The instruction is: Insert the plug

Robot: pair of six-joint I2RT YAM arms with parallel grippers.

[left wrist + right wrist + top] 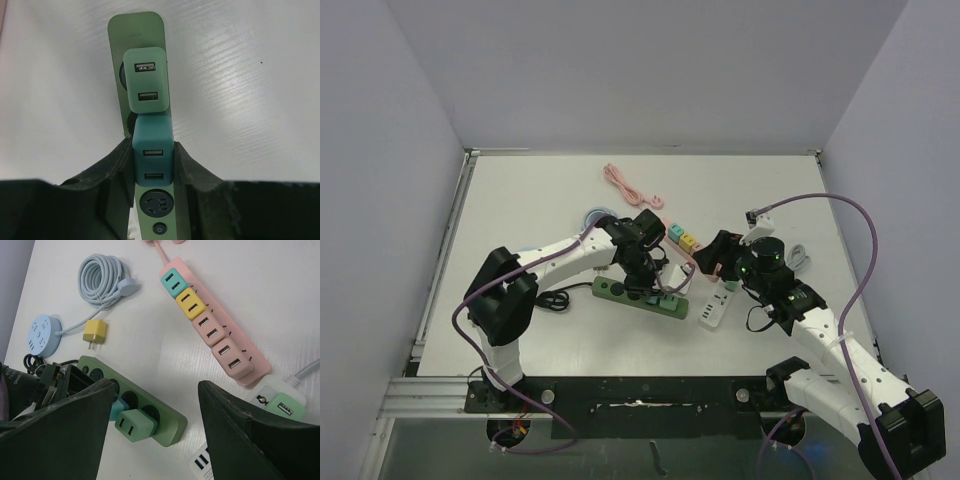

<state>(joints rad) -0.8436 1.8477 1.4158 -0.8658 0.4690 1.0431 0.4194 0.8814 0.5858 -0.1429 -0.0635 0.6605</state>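
Note:
A teal USB plug [152, 135] sits on the green power strip [136, 27], right beside a light green plug [146, 81] that is seated in it. My left gripper [153, 161] is shut on the teal plug, with fingers [116, 170] pressed on both its sides. An empty socket [156, 204] and the power button [159, 229] lie just before it. In the top view my left gripper [642, 277] stands over the green strip [672, 307]. My right gripper [156, 386] [717, 255] is open and empty, and hovers above the strip's end [172, 427], right of the left gripper.
A pink power strip [250, 365] with several plugs lies at the right, a white strip [201, 463] below it. A loose yellow plug [95, 332], a blue round outlet [44, 333] and a coiled cable [102, 287] lie at the left. A pink cord [630, 185] lies farther back.

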